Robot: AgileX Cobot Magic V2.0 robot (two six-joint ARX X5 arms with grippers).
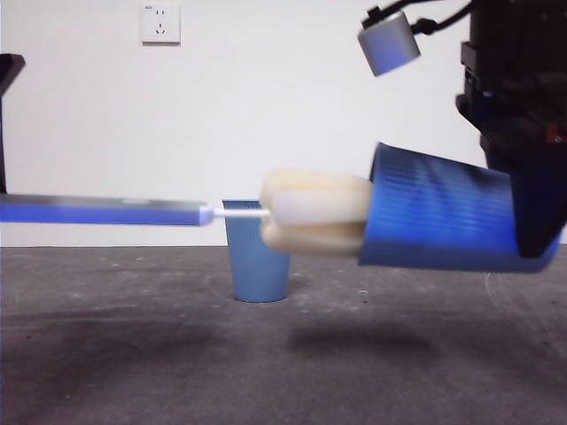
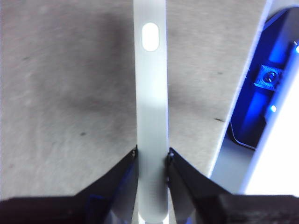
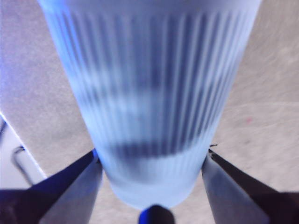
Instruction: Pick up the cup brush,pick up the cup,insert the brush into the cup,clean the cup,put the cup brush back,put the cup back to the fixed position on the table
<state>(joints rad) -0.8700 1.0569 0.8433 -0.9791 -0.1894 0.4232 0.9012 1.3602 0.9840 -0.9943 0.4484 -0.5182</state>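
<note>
Two of the six steps look finished: the cup brush (image 1: 266, 212), a long slim grey handle with a white tip and a cream-yellow sponge head, is off the table (image 1: 133, 354) and so is the cup (image 1: 443, 217), a blue ribbed plastic tumbler. Both hang in the air above the dark grey, scuffed surface. The left gripper (image 2: 152, 156) is clamped on the flat handle, its two black jaws pressing either side. The right gripper (image 3: 152, 158) has its jaws closed against the tumbler's ribbed wall near the base.

Insertion seems just begun, judging from the front view: the sponge head meets the tumbler's mouth, most of it outside the rim. Scrubbing, returning the brush and setting the tumbler back in place are all left to do.

Brush and held tumbler each lie roughly level. The brush's long axis runs across the front view, sponge end toward the tumbler, handle end away from it. The tumbler lies on its side, mouth facing the sponge, base tilted slightly down and away.

Behind the sponge head, a second identical blue tumbler (image 1: 257, 266) stands upright on the table, farther back than the held one.
</note>
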